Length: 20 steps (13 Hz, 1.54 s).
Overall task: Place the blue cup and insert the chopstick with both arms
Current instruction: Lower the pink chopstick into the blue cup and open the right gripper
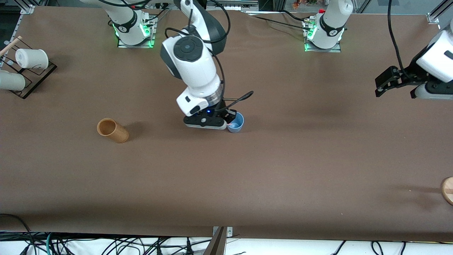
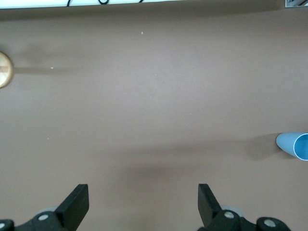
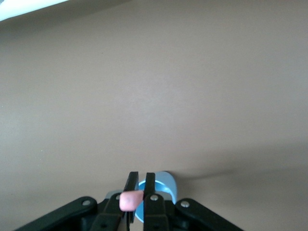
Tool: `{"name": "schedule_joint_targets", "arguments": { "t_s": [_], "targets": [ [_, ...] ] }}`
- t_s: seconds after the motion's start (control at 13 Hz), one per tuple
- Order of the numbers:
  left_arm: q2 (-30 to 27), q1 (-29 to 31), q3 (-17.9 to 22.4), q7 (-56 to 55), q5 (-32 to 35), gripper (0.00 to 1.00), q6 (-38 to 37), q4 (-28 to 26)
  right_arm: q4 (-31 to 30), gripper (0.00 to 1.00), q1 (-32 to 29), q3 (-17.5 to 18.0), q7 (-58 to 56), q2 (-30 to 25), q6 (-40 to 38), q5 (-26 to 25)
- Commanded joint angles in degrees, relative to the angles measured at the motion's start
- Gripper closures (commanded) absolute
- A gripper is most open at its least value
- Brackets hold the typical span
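In the front view, the right claw (image 1: 230,122) hangs directly over the blue cup (image 1: 236,123), which stands upright near the middle of the brown surface (image 1: 283,170), its mouth partly hidden by the claw's black body. Only a small pink spot shows at the cup's rim there. The right wrist view makes this clear: the right claw (image 3: 138,192) is pinched tight on the pink chopstick (image 3: 130,200), whose blunt end faces the camera, with the blue cup (image 3: 161,185) straight below the fingers (image 3: 149,188).

The left claw (image 1: 384,83) waits in the air over the left arm's end of the surface, well apart from the cup. Its own wrist view shows the left claw (image 2: 143,204) spread wide and holding nothing, with the blue cup (image 2: 294,145) cut off at the picture's edge.

One blue cup and one chopstick are in sight. One tan-brown cylinder cup (image 1: 112,130) stands toward the right arm's end of the surface. Two white cups (image 1: 32,58) lie on a black wire rack (image 1: 33,79) at that same end. A round wooden piece (image 1: 448,190), partly out of the front view, also shows in the left wrist view (image 2: 4,70).
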Motion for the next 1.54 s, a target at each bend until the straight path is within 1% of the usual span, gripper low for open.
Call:
{"name": "schedule_joint_targets", "arguments": {
  "t_s": [0.0,0.31,0.38,0.46,0.54,0.62,0.69,0.77,0.92,1.08,1.23,1.38,1.46],
  "targets": [
    [-2.07,1.53,0.84,0.84,-2.49,0.00,-0.32,-3.13,2.86,0.98,0.98,-0.60,1.37,2.42,-0.01,0.71],
    [-2.95,1.53,2.43,1.19,-3.03,0.00,-2.25,-4.62,1.81,0.98,1.59,-0.60,1.37,2.69,-0.10,0.10],
    [-2.86,1.53,2.43,2.67,-3.03,0.00,-2.43,-4.63,1.10,0.95,2.12,-0.60,1.37,2.78,-0.10,0.01],
    [-2.69,1.53,2.34,5.38,-3.03,0.00,-2.87,-4.54,0.66,0.68,2.21,-0.69,1.37,2.78,-0.10,-0.08],
    [-2.60,1.53,2.43,5.75,-3.03,0.00,-3.48,-4.45,0.66,0.12,2.12,-0.77,1.20,2.86,-0.10,-0.25],
    [-2.51,1.44,2.17,5.58,-3.03,0.00,-4.01,-4.10,0.74,0.00,1.95,-0.95,0.50,2.78,-0.70,-1.12],
    [-2.43,0.92,2.08,5.58,-3.03,0.00,-4.01,-3.75,0.75,0.00,1.77,-1.04,0.32,2.34,-1.93,-2.00],
    [-1.90,0.48,1.90,5.50,-3.11,0.00,-3.75,-3.49,1.18,0.00,1.51,-1.30,0.23,2.25,-4.90,-2.01],
    [-1.55,0.47,1.29,5.41,-3.90,0.00,-3.66,-3.39,2.58,0.00,0.72,-2.70,-2.65,1.12,-9.82,-1.93],
    [-1.63,0.56,1.29,5.49,-3.99,0.00,-3.66,-3.39,4.16,0.00,-3.65,-3.32,-10.01,-1.34,-17.72,-1.40],
    [-1.63,1.44,1.55,5.49,-3.90,0.00,-3.66,-3.39,4.53,0.00,-9.45,-3.24,-21.25,-4.94,-25.29,-1.14],
    [-1.63,2.75,1.90,5.67,-4.17,0.00,-3.66,-3.39,4.53,0.00,-14.73,-3.32,-31.10,-8.81,-30.92,1.31],
    [-1.63,2.85,1.90,5.67,-4.43,0.00,-3.66,-3.39,4.18,0.00,-16.58,-4.19,-34.02,-10.56,-33.38,1.68]
  ]
}}
